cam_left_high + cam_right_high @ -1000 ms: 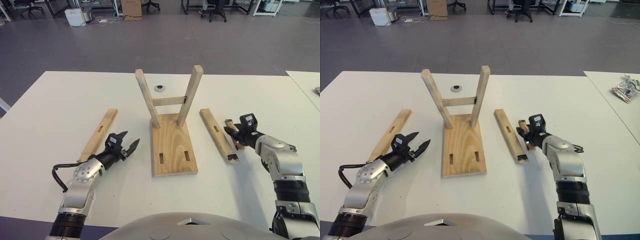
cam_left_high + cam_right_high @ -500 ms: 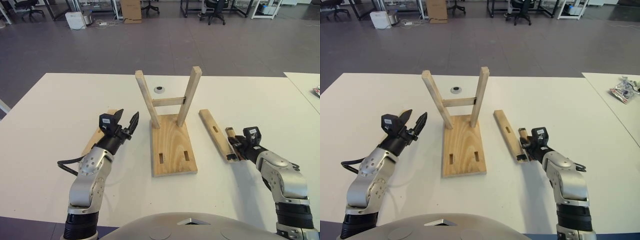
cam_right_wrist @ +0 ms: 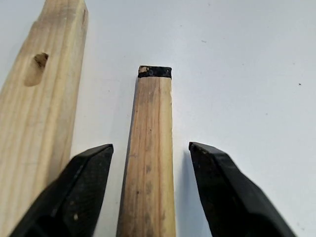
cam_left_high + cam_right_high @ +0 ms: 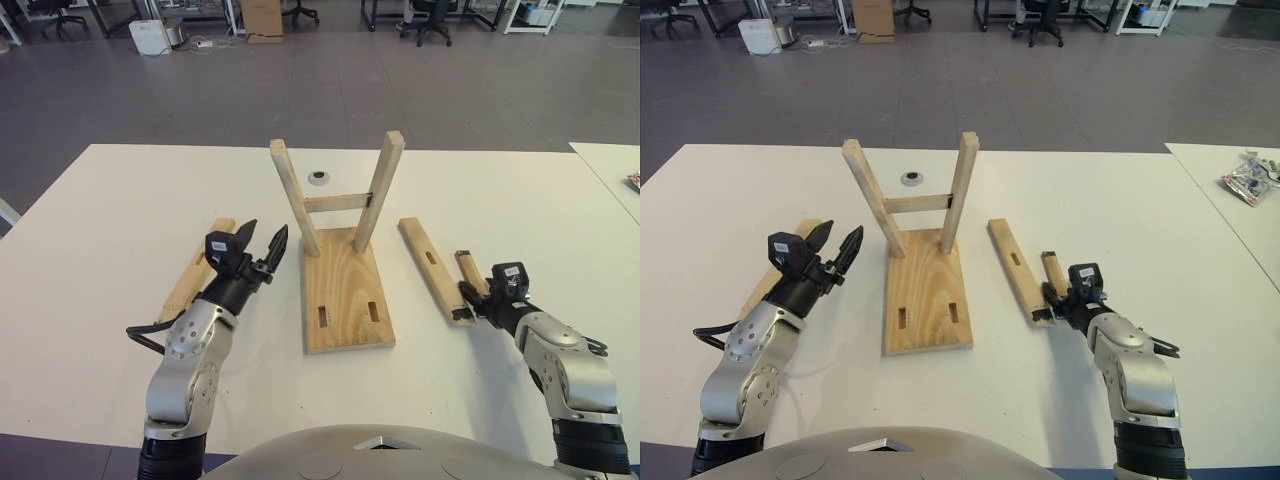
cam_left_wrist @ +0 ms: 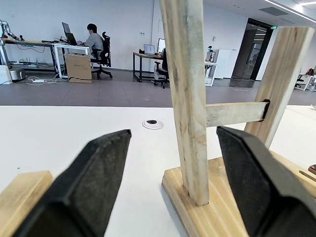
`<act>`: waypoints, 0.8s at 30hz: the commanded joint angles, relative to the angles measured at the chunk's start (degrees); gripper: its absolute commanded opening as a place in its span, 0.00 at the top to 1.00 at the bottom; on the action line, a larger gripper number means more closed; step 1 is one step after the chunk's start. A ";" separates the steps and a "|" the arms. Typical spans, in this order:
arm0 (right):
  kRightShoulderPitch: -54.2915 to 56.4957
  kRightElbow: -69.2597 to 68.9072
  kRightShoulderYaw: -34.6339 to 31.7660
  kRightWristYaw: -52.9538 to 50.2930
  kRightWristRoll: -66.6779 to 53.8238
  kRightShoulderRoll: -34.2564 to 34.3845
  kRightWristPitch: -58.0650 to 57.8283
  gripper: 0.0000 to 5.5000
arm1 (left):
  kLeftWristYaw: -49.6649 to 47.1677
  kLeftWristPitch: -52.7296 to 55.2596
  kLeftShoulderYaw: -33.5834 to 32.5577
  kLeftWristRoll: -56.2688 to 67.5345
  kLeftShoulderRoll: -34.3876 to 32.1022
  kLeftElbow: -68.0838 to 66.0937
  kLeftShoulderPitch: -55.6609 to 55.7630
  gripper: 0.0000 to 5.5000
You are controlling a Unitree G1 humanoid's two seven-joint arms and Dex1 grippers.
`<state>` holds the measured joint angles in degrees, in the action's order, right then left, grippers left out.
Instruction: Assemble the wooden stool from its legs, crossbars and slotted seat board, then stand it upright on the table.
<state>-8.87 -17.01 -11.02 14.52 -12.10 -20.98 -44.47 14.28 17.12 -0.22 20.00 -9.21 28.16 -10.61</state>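
The slotted seat board (image 4: pixel 347 290) lies flat mid-table. Two legs (image 4: pixel 378 190) stand up from its far end, joined by a crossbar (image 4: pixel 337 203). One loose leg (image 4: pixel 190 275) lies to its left, another (image 4: pixel 428 268) to its right. My left gripper (image 4: pixel 262 245) hovers open just left of the standing legs; in the left wrist view its fingers (image 5: pixel 94 182) frame the nearer standing leg (image 5: pixel 185 98) without touching. A short crossbar (image 3: pixel 150 113) lies beside the right loose leg. My right gripper (image 3: pixel 150 148) is open around its near end, fingers clear of the wood.
A small round grey disc (image 4: pixel 319 178) sits on the white table (image 4: pixel 120 190) behind the stool. A second table with a packet (image 4: pixel 1248 180) stands at far right. Bare tabletop lies in front of the seat board.
My left gripper rose off the table from beside the left loose leg and moved toward the standing legs. My right gripper drew back toward me, with the short crossbar now flat beside the right leg.
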 commanded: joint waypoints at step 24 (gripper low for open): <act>32.80 -0.87 -2.22 -1.36 -2.49 1.03 18.62 0.76 | -6.66 23.20 -19.23 38.41 -4.32 5.07 26.37 0.42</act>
<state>17.97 -15.90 -15.38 10.85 -13.30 -20.25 -30.14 6.94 38.35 -19.85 53.87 -10.40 31.34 8.78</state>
